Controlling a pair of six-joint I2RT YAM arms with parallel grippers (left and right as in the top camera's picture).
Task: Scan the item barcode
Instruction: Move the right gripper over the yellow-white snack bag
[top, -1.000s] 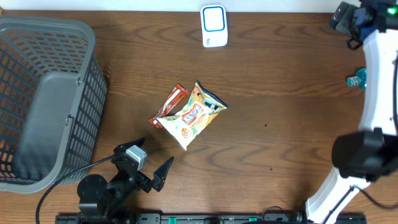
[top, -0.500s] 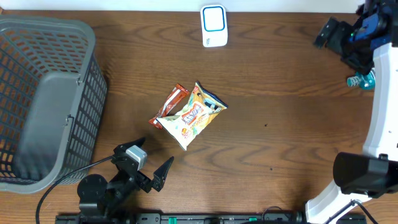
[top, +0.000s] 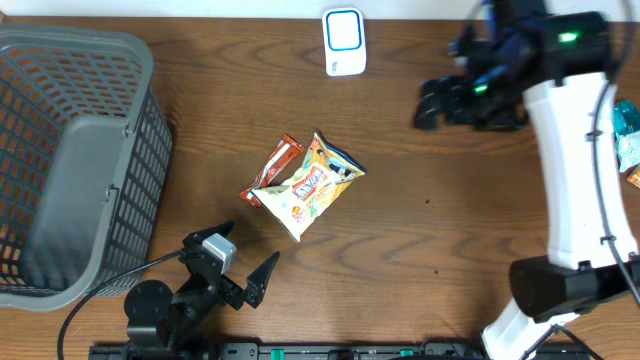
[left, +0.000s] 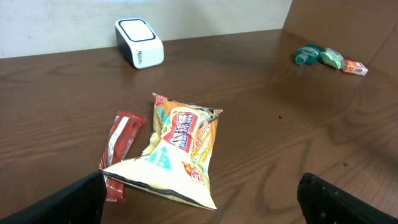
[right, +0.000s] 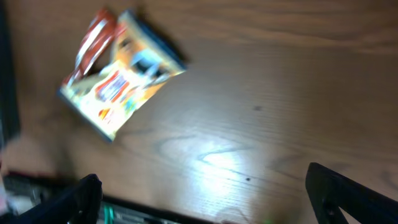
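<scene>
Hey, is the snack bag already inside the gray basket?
No, the snack bag lies on the bare table against a red wrapper, well apart from the basket at the left edge.

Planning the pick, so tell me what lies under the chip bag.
The red bar has one end tucked under the chip bag; anything else beneath the bag is covered.

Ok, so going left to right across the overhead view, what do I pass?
basket → wrapper → scanner → right hand → teal bottle
</scene>
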